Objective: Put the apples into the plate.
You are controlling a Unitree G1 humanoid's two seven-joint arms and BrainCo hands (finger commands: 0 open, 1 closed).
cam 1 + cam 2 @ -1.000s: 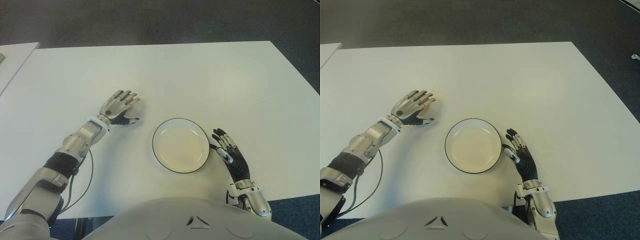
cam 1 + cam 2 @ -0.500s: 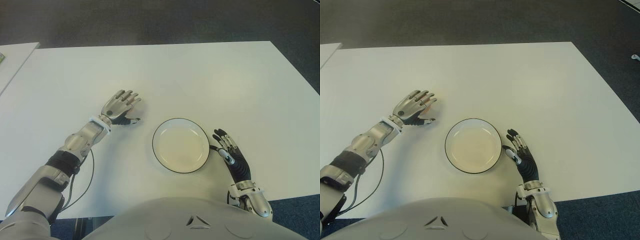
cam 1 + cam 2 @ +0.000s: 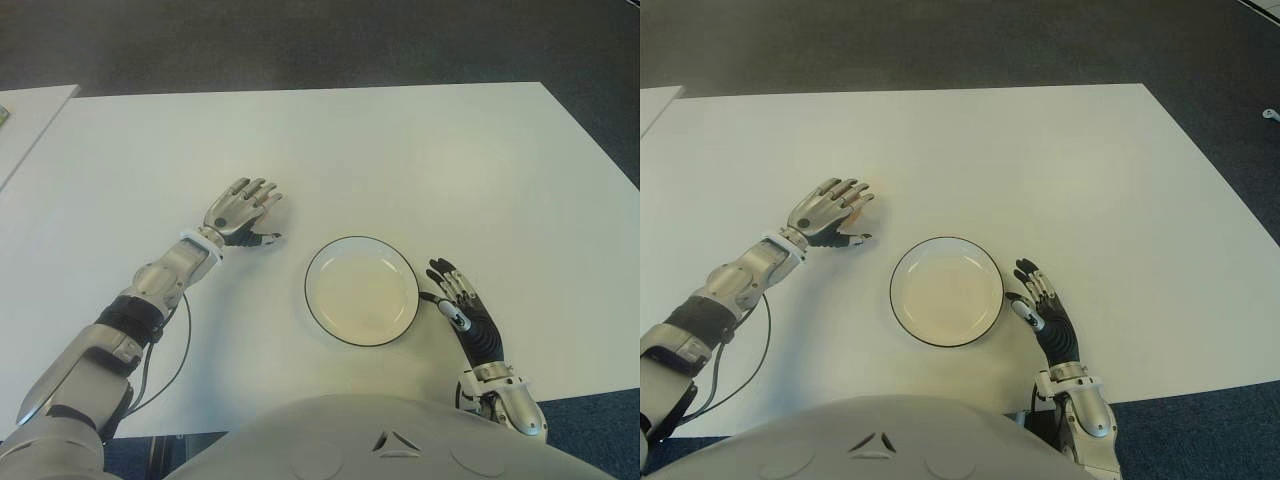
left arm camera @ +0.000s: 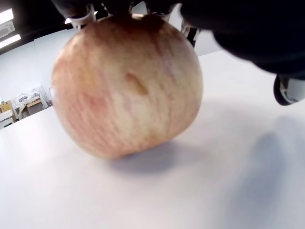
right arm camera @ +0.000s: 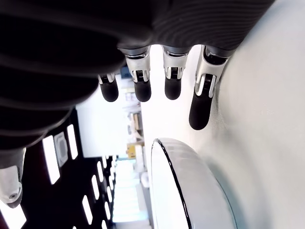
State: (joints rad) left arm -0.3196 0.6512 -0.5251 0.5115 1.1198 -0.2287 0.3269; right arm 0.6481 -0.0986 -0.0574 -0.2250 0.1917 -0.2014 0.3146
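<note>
The left hand arched over one apple standing on the white table, fingers spread and not yet closed around it. Loosely gripped, that round fruit could roll away. One empty plate lay to its right; the right hand lay relaxed, holding nothing, just beside it.

white table, dark carpet floor

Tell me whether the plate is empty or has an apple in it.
Empty: the plate shows only its bare inside. The apple sits on the table under the left hand.
</note>
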